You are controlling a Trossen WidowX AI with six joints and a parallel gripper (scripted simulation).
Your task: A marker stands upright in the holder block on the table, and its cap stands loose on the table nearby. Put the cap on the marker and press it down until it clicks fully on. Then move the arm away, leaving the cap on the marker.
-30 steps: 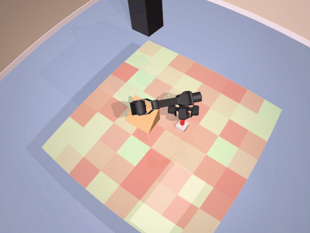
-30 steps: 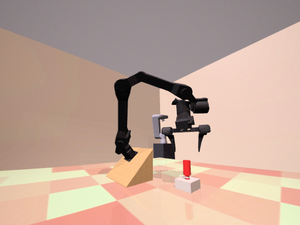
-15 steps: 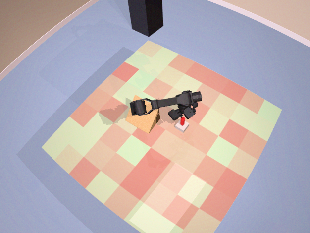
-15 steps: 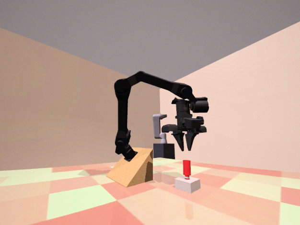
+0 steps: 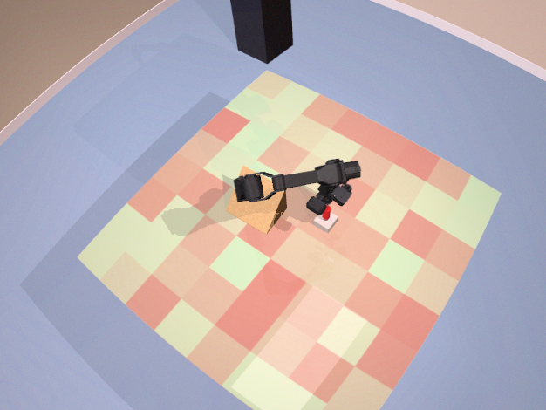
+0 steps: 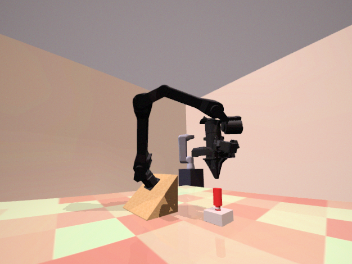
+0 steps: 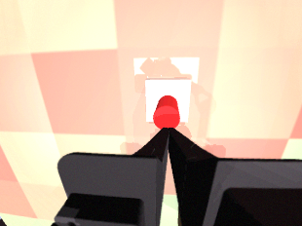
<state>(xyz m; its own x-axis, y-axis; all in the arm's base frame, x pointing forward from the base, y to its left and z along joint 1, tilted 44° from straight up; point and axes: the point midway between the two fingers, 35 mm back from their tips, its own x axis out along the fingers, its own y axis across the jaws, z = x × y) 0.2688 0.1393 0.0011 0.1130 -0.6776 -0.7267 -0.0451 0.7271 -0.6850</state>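
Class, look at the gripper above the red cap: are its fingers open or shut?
Shut. In the wrist view the fingers meet at one point with nothing between them, above the cap; in the exterior view the gripper tapers to a tip.

Peach walls (image 6: 284,119) meet at the far corner under a grey ceiling (image 6: 176,33); the checkered floor (image 6: 90,235) is glossy.

A red cap (image 6: 217,196) tops a white holder block (image 6: 218,215). The arm (image 6: 170,98) and gripper (image 6: 216,176) are black. The table (image 5: 282,273) is chequered red, peach and pale green; at nine o'clock stands a tan wedge (image 6: 153,200).
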